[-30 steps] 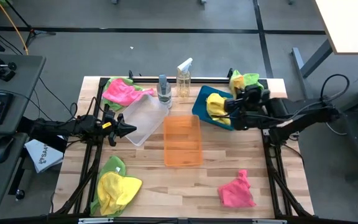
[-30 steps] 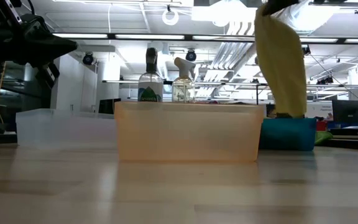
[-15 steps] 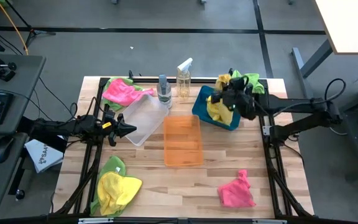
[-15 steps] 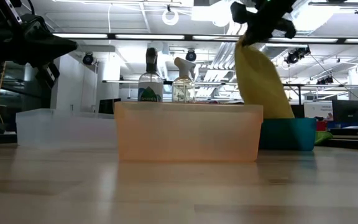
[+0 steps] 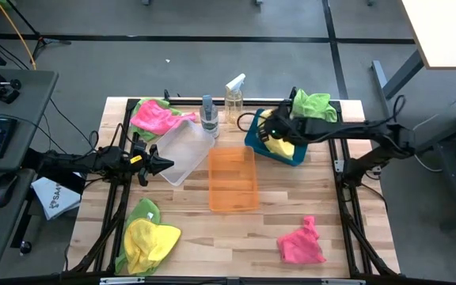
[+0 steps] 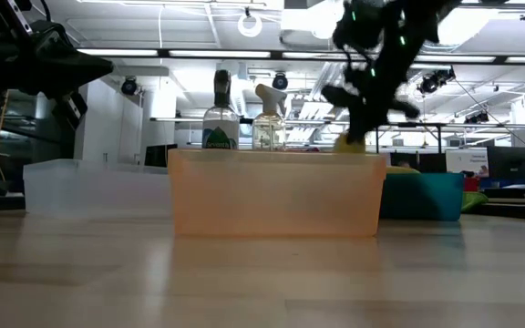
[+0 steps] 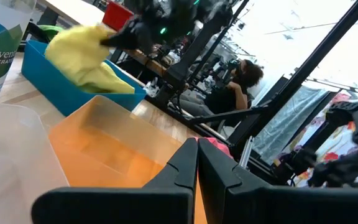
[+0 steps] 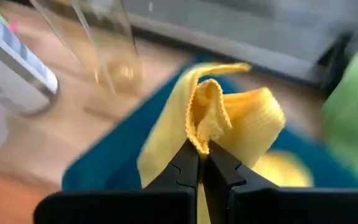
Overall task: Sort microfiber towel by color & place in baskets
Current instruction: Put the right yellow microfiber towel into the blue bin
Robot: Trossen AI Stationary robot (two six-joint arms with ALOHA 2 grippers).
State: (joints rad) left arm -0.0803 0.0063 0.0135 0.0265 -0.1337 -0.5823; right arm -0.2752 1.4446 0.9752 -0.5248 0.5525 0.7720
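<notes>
My right gripper is over the blue basket and is shut on a yellow towel, most of which lies in that basket. In the low view only a bit of this towel shows below the gripper. My left gripper waits shut beside the clear basket. The orange basket stands mid-table. A pink towel lies near right, a yellow towel on a green one near left, pink on green far left, and a green one far right. My right gripper pinches a raised fold of the yellow towel between its two fingertips, slanting down from the table's right. The cloth below the fingers is slack, and its lower part rests in the blue basket.
Two spray bottles stand at the far edge between the clear and blue baskets. Bare wood lies between the orange basket and the near edge. A person sits in the room beyond the table in the left wrist view.
My right gripper has moved down and toward the table's left, over the blue basket. The yellow towel hung full length high above the table; now it has sunk into the blue basket, and only its top shows over the orange basket's rim in the low view.
</notes>
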